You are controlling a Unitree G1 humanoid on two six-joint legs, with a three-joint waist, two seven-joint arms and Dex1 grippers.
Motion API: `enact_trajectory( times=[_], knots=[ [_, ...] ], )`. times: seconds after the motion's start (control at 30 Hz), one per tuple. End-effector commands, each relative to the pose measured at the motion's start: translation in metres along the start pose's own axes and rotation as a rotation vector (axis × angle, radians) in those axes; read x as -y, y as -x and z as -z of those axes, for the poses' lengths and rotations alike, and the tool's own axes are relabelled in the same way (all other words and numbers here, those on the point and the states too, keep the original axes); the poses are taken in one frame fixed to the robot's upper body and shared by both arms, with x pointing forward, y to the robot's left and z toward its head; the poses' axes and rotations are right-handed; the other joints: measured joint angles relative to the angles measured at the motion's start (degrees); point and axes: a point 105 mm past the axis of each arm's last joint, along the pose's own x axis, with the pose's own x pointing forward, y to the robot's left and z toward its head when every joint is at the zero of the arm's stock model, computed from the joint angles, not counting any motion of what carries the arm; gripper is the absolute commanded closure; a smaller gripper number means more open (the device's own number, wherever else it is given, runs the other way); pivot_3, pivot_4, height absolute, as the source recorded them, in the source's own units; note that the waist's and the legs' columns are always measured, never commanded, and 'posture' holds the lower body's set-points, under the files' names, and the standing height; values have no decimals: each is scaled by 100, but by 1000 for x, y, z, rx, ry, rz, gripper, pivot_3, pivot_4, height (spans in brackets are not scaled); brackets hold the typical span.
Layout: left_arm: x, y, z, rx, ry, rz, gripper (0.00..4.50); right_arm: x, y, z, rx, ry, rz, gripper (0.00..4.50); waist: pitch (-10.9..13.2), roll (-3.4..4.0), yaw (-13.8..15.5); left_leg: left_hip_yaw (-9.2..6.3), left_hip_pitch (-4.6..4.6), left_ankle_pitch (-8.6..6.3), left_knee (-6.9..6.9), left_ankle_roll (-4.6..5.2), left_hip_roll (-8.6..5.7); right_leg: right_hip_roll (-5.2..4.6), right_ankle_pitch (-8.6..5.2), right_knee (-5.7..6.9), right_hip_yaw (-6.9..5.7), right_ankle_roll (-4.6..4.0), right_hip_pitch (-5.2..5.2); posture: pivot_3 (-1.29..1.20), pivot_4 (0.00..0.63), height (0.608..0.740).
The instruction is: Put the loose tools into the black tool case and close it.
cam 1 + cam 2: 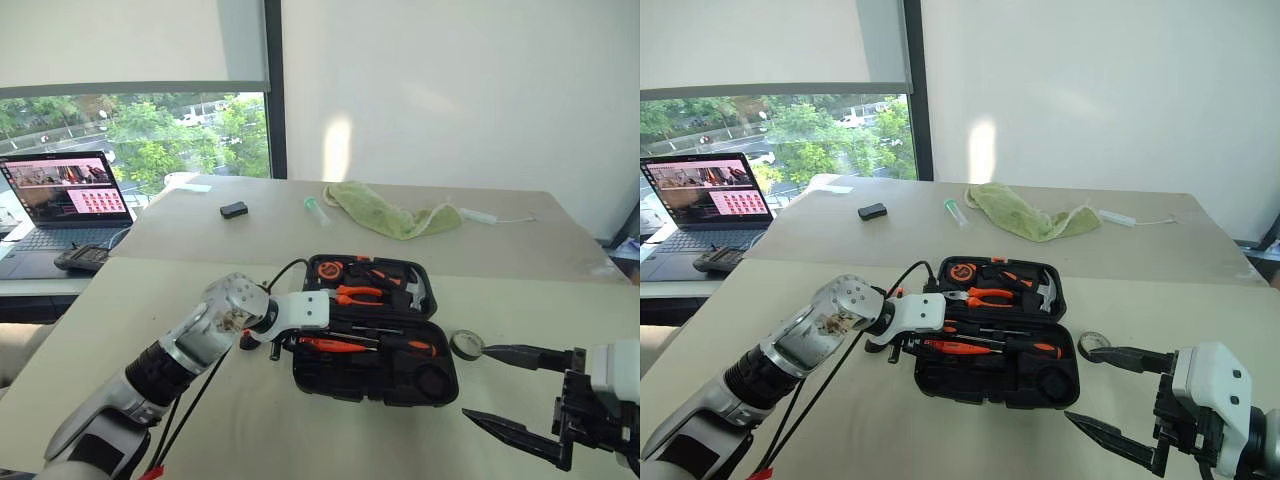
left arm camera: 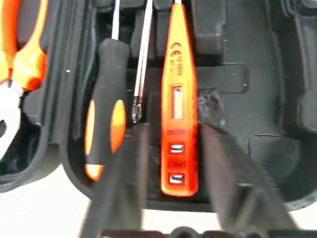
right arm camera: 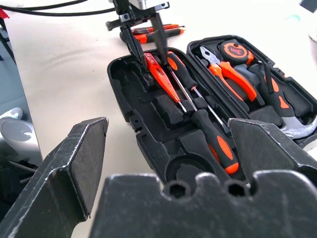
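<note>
- Black tool case (image 1: 375, 345) lies open on the beige counter (image 1: 150, 300) in the left eye view; a small black tape roll (image 1: 466, 345) sits just beside its right edge.
- Left hand (image 1: 277, 348) reaches down at the case's left edge. Right hand (image 1: 505, 390) hovers near the tape roll, fingers spread wide.
- Left wrist view: parted fingers (image 2: 124, 188) flank the small red-orange screwdriver (image 2: 178, 99), which lies in its slot beside a black-and-orange screwdriver (image 2: 105, 109).
- Right wrist view: wide fingers (image 3: 74, 163) frame the case.
</note>
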Motion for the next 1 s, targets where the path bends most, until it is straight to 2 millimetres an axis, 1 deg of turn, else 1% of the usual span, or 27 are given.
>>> enact_trajectory(
  times=[0.03, 0.13, 0.17, 0.2, 0.27, 0.3, 0.37, 0.43, 0.53, 0.6, 0.73, 0.77, 0.83, 0.9, 1.0],
  knots=[
    [-3, 23, -13, 111, -2, -33, 1811, -1, 2, -6, 16, 24, 12, 0, 0, 0, -2, 0, -1, 0, 0, 0, 0, -1, 0, 1, 0, 0, -2, 0, 150, 740],
    [-4, 32, -12, 176, 61, -45, 1811, -1, 2, -6, 20, 25, 17, 0, 0, 0, -9, -1, -2, 0, -1, 0, 2, -1, 0, 0, 0, 0, -4, 0, 150, 740],
    [-5, 34, -15, 213, 92, -42, 2346, 0, 1, -5, 21, 25, 18, 0, 0, 0, -8, -1, 0, 0, -1, 0, 2, -2, 0, 1, 0, 0, -2, 0, 150, 740],
    [-6, 35, -18, 258, 134, -46, 2480, 0, 1, -5, 22, 25, 19, 0, 0, 0, -8, -1, -2, 0, 0, 0, 2, -3, 0, 1, -1, 0, -3, 0, 150, 740],
    [-8, 35, -23, 352, 214, -53, 3401, 1, 0, -6, 27, 28, 24, 0, 0, 0, 20, -3, -1, 0, 7, 1, 0, -7, 1, 0, -5, 2, 3, 0, 150, 740],
    [-8, 34, -26, 403, 251, -57, 3627, 2, -1, -6, 31, 29, 28, 0, 0, 1, 21, -3, -3, -1, 10, 3, 0, -8, 1, 1, -5, 3, 3, 0, 150, 740],
    [-8, 31, -28, 496, 302, -73, 4399, 2, -1, -7, 35, 29, 33, 0, -1, 1, 10, -2, -2, -4, 13, 7, -1, -10, 3, -1, -2, 9, 5, 0, 150, 740],
    [-5, 23, -21, 524, 344, -89, 4399, 2, -1, -7, 35, 28, 35, 0, -1, 1, 1, -2, -4, -4, 12, 8, -1, -9, 3, -3, -1, 9, 3, 0, 150, 740],
    [7, 1, -2, 499, 367, -99, 4399, 0, -2, -7, 34, 24, 40, 0, -1, 2, -16, -2, 0, -3, 7, 5, -1, -8, 4, 0, 0, 9, 2, 0, 150, 740],
    [8, -10, 11, 451, 397, -129, 4399, -1, -1, -8, 32, 22, 42, 0, -1, 3, -7, -1, 4, -2, 3, 4, -1, -7, 4, 1, 3, 8, 4, 0, 150, 740],
    [13, -31, 33, 352, 356, -148, 4399, -2, 1, -8, 26, 19, 49, 0, -11, 11, 28, -4, 11, -3, 10, 6, -2, -14, 8, -4, -1, 5, 15, 0, 150, 740],
    [19, -39, 41, 312, 312, -134, 4399, -3, 1, -9, 25, 19, 50, 0, -18, 16, 30, -4, 13, -3, 9, 8, -2, -18, 9, -6, 0, 5, 20, 0, 150, 740],
    [25, -50, 51, 267, 313, -120, 4399, -3, 1, -9, 21, 16, 53, 0, -40, 26, 23, -2, 20, -4, 6, 11, -3, -25, 9, -12, 4, 5, 25, 0, 150, 740],
    [27, -56, 53, 244, 243, -120, 4399, -4, 2, -10, 19, 15, 53, 0, -60, 27, 30, -2, 25, -4, 3, 12, -1, -26, 9, -13, 6, 5, 28, 0, 150, 740],
    [29, -59, 51, 254, 226, -108, 4399, -5, 2, -10, 15, 14, 56, 0, -66, 37, 33, -3, 63, -6, -1, 15, 0, -39, 6, -20, 5, 2, 69, 0, 150, 740]
  ],
)
